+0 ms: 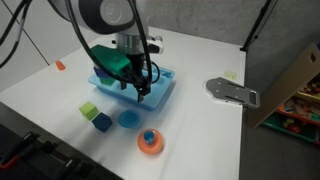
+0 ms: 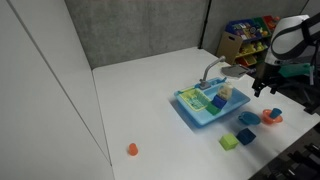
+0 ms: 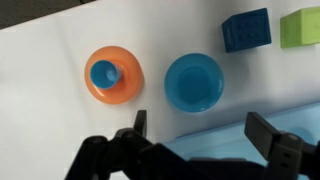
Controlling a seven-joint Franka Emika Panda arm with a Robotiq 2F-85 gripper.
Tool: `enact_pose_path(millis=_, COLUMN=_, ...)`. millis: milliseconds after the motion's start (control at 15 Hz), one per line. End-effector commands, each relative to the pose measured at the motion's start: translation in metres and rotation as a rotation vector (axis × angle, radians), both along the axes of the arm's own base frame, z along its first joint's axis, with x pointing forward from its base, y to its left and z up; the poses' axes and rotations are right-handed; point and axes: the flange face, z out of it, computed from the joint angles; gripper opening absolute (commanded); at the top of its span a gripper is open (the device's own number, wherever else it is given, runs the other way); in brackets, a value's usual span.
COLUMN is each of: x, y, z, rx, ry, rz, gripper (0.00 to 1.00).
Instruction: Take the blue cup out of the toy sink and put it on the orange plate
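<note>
The tiny blue cup (image 3: 105, 73) stands upright on the orange plate (image 3: 125, 88) on the white table. Both also show in the exterior views, cup (image 1: 150, 137) on plate (image 1: 150, 146) and plate (image 2: 272, 118). The light blue toy sink (image 1: 160, 92) with its green rack sits behind them, and it also shows in an exterior view (image 2: 200, 112). My gripper (image 3: 202, 132) is open and empty. It hangs over the sink's near edge (image 3: 235, 125), apart from the cup. It shows in both exterior views (image 1: 140, 92) (image 2: 262, 90).
A flat round blue dish (image 3: 194, 82) lies beside the plate. A blue cube (image 3: 246, 30) and a green block (image 3: 303, 25) lie further off. A grey object (image 1: 232, 92) sits near the table edge. A small orange piece (image 1: 60, 65) lies far back.
</note>
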Motion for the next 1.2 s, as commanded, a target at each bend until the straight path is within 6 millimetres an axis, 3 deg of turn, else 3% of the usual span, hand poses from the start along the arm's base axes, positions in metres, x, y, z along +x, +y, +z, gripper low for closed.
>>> enact_pose_path(millis=0, x=-0.006, y=0.016, z=0.046, rx=-0.009, ry=0.015, rz=0.025, gripper=1.0)
enact_pose_path(millis=1133, x=0.03, y=0.108, z=0.242, rx=-0.028, ry=-0.093, rz=0.119, gripper=1.0)
